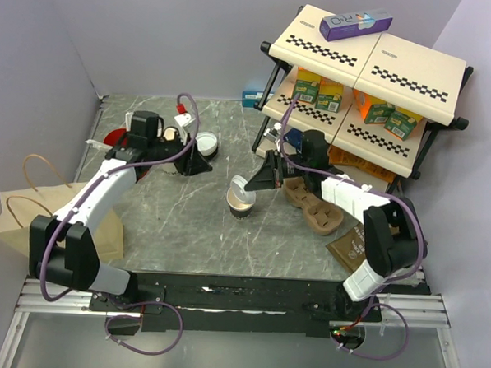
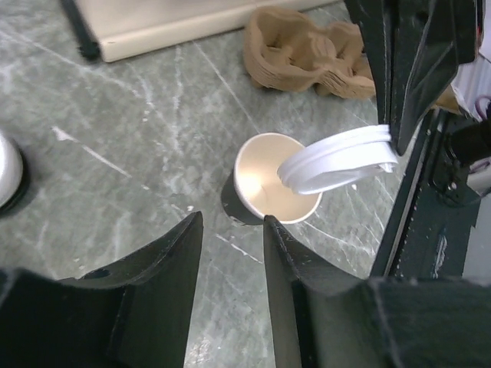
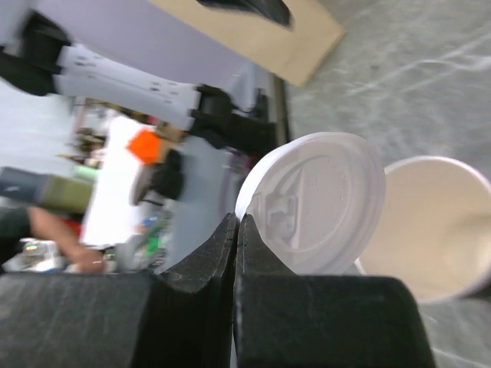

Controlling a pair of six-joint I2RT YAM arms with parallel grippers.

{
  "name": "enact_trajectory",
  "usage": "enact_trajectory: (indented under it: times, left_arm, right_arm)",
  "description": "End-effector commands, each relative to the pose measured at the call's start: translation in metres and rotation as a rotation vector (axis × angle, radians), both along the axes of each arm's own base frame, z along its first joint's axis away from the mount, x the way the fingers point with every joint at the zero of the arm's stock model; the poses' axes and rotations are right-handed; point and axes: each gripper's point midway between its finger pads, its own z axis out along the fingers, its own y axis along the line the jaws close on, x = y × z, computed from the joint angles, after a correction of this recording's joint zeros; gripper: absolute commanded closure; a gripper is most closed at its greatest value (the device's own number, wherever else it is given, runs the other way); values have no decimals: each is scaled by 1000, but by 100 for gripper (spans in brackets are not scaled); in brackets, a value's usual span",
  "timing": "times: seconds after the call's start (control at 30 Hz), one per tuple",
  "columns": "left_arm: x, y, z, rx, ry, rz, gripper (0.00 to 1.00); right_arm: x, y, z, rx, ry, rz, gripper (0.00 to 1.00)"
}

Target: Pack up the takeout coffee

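Currently on view, centre of the overhead frame: takeout coffee cup [image 1: 239, 203], dark body, standing upright on the grey marbled table [image 1: 185, 230], mouth uncovered and its pale inside showing.

White lid [image 2: 337, 161]: round, plastic, off the cup. It is held tilted over the cup's right rim in the left wrist view, overlapping the mouth only in part. Whether it touches the rim cannot be told.

Right hand [image 3: 236, 222]: fingers pressed together on the lid's edge, pinching it. The arm reaches in from the lower right of the overhead frame.

Left hand [image 2: 232, 222]: fingers parted, nothing between them, bare table showing in the gap. It sits at the bottom of its own view, apart from the cup.

Cardboard drink carrier [image 1: 314, 208]: brown, moulded, lying on the table just right of the cup, beside the right arm.

Paper bag [image 1: 21, 213]: tan, with handles, at the left edge of the overhead frame, well apart from the cup.

Shelf [image 1: 367, 54]: two tiers, upper right. A purple box [image 1: 355, 23] lies on top, with green cartons [image 1: 318, 90] and orange cartons [image 1: 389, 113] on the lower tier.
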Motion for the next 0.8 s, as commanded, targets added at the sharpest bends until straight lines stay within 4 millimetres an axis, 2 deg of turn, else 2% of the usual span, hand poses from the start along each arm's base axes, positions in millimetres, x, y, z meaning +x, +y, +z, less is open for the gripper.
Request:
enact_trajectory:
  times: [0.0, 0.03, 0.33, 0.47, 0.77]
  left_arm:
    - [-6, -18, -2, 13, -37, -67, 56]
    - [-8, -22, -4, 19, -33, -79, 56]
    - [-28, -53, -17, 31, -38, -226, 54]
    - [-39, -65, -27, 54, -47, -305, 53]
    - [-40, -79, -33, 61, -57, -338, 53]
  right_arm:
    - [-10, 1, 25, 84, 59, 93, 100]
    - [-8, 1, 25, 97, 36, 90, 100]
    - [11, -5, -13, 36, 211, -12, 97]
    - [15, -5, -17, 31, 226, -33, 97]
    - [25, -9, -36, -11, 281, -82, 97]
